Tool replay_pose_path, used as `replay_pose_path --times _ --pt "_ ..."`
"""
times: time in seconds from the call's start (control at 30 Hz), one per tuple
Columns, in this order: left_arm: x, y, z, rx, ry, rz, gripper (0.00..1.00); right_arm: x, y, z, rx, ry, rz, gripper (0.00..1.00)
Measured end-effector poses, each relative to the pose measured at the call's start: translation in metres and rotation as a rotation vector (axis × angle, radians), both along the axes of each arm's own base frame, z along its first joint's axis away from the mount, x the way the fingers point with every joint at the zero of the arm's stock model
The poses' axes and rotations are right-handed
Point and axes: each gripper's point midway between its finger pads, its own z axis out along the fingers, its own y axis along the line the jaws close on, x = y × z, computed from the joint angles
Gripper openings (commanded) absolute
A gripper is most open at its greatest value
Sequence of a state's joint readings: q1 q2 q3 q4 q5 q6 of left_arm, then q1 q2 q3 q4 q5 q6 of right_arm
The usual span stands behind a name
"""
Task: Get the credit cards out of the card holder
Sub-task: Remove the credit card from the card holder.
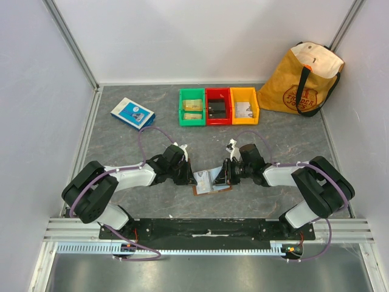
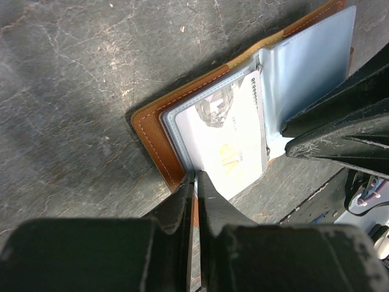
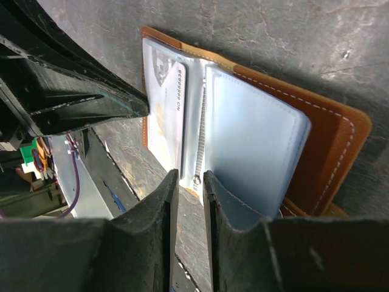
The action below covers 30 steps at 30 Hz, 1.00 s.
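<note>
The card holder [image 1: 212, 181] is laid open at the table's [image 1: 115, 152] centre, with one credit card [image 2: 226, 143] seen through a clear sleeve, its edge digits unreadable. Its near edge is pinched between the left gripper's [image 2: 194, 177] almost closed fingers. The right gripper's [image 3: 189, 176] fingers are set narrow at the sleeve's spine, a grip that cannot be confirmed. "TRADER JOE'S" is read on the bag [image 1: 296, 79] at 1 o'clock.

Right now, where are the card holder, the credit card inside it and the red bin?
card holder [image 2: 153, 131]: left wrist view, brown leather edge.
credit card [image 2: 230, 143]: left wrist view, pale face under sleeve.
red bin [image 1: 218, 122]: top external view, near rim.
</note>
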<state>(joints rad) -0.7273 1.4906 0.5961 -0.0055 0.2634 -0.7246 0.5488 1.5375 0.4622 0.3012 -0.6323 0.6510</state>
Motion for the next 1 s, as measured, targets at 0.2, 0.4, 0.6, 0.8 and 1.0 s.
replay_pose_path --times 0.2,0.4,0.6,0.8,1.0 --pt "0.000 0.000 0.000 0.002 -0.003 0.000 0.09 -0.004 0.010 0.004 0.021 -0.010 0.023 0.30" --pt "0.000 -0.001 0.000 0.005 -0.008 -0.002 0.09 -0.010 0.016 -0.004 0.018 0.014 0.042 0.29" --pt "0.000 -0.001 0.000 0.007 -0.012 -0.001 0.09 -0.009 0.021 -0.003 0.037 0.023 0.047 0.24" --pt "0.000 -0.002 0.000 0.009 -0.015 -0.001 0.09 -0.010 0.021 -0.005 0.040 0.040 0.041 0.05" --pt "0.000 -0.001 0.000 0.011 -0.018 0.001 0.09 -0.011 0.021 -0.006 0.037 0.046 0.042 0.00"
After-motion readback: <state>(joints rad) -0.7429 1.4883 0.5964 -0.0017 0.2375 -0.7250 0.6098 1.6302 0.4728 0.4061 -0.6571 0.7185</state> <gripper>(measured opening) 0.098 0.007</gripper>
